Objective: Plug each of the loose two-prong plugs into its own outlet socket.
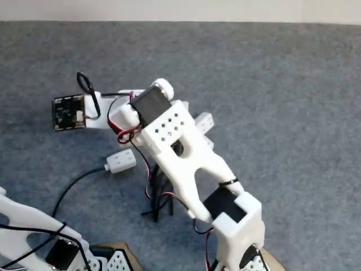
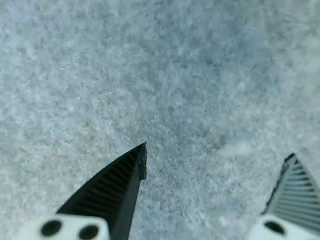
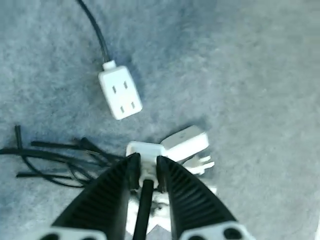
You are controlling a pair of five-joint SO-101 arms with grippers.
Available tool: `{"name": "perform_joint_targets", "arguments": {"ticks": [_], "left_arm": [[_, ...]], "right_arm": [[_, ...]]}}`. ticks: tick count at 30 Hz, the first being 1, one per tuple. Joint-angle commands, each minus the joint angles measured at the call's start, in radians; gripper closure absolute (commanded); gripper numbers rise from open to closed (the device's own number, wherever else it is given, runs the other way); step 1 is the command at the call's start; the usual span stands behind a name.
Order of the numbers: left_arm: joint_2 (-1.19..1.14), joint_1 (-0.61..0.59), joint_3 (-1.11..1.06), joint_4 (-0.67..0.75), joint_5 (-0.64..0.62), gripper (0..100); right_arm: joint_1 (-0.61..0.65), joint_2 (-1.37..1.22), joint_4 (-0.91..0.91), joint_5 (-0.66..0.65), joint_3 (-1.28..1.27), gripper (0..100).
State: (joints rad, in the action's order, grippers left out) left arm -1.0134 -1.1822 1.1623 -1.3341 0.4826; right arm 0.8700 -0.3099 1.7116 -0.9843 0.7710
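My right gripper [image 3: 147, 159] is shut on a white two-prong plug [image 3: 144, 150]; the plug's black cord runs back between the fingers. A second white plug [image 3: 186, 142] lies below it, prongs [image 3: 204, 163] pointing sideways on the carpet. The white outlet socket block [image 3: 120, 93] with two pairs of slots lies a short way ahead on its black cable. In the high view the right arm [image 1: 172, 138] covers most of the plugs [image 1: 203, 121], and the socket block [image 1: 120, 162] lies beside it. My left gripper [image 2: 217, 150] hangs open over bare grey carpet.
A tangle of black cords [image 3: 47, 160] lies on the carpet below the held plug, also seen under the right arm as black cords [image 1: 159, 206]. The left arm's base [image 1: 39, 237] sits at the near left corner. Grey carpet [image 1: 282, 84] stretches far and right.
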Motion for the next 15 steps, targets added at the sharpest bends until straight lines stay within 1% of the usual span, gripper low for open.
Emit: {"name": "perform_joint_targets", "arguments": {"ticks": [1,4,6,10,12,15], "left_arm": [[0.016,0.03,0.062,-0.043,0.008,60],[0.016,0.031,0.076,-0.064,0.008,60],[0.016,0.035,0.071,-0.064,0.008,60],[0.013,0.042,0.068,-0.098,0.012,60],[0.013,0.048,0.073,-0.118,0.037,60],[0.013,0.061,0.07,-0.129,0.04,60]], "right_arm": [[-0.042,0.093,-0.07,0.049,-0.042,99.2],[-0.053,0.13,-0.16,0.066,-0.111,99.2],[-0.039,0.143,-0.254,0.075,-0.217,99.2],[0.01,0.197,-0.555,0.094,-0.539,99.2],[0.039,0.232,-0.699,0.094,-0.705,99.2],[0.064,0.251,-0.837,0.094,-0.866,99.2]]}}
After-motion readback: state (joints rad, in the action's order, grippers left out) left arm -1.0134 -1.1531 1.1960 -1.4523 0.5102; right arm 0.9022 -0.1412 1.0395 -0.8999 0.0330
